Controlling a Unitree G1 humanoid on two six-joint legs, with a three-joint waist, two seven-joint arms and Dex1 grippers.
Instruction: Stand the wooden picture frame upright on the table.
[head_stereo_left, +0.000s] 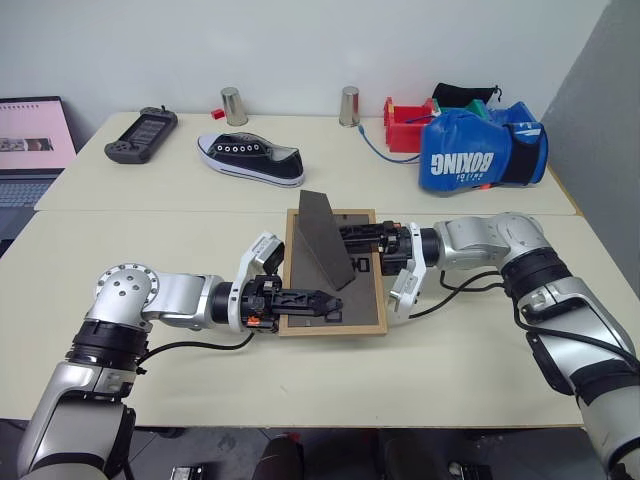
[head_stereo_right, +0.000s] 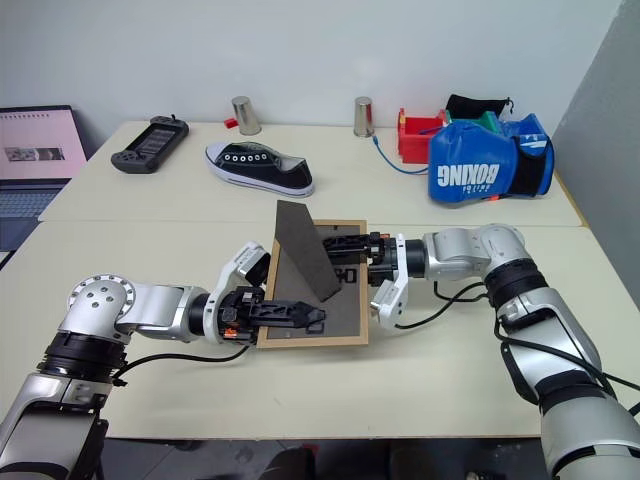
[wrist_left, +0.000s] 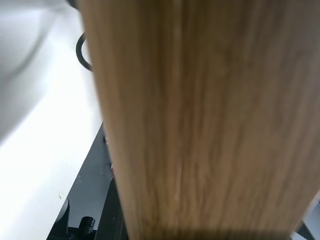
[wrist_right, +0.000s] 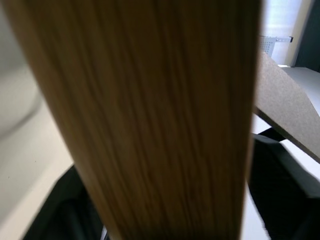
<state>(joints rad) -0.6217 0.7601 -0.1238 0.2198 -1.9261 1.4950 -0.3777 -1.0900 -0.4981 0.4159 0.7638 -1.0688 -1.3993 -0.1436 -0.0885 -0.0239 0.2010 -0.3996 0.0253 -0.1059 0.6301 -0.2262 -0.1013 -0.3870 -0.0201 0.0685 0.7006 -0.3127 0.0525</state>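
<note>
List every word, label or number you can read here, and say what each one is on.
"BOXING", printed upside down in white: on the blue boxing glove.
Smaller white line beside it on the glove: too small to read.
Laptop screen: a pink page, any text too blurred to read.
Nothing readable on the shoe, the handheld console or the picture frame.

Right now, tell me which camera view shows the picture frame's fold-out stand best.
The left eye view: the stand shows whole there, a dark wedge swung up from the back panel of the wooden picture frame. The right eye view shows it nearly as well. The right wrist view catches one corner of it behind the wood edge; the left wrist view shows close-up wood grain.
</note>
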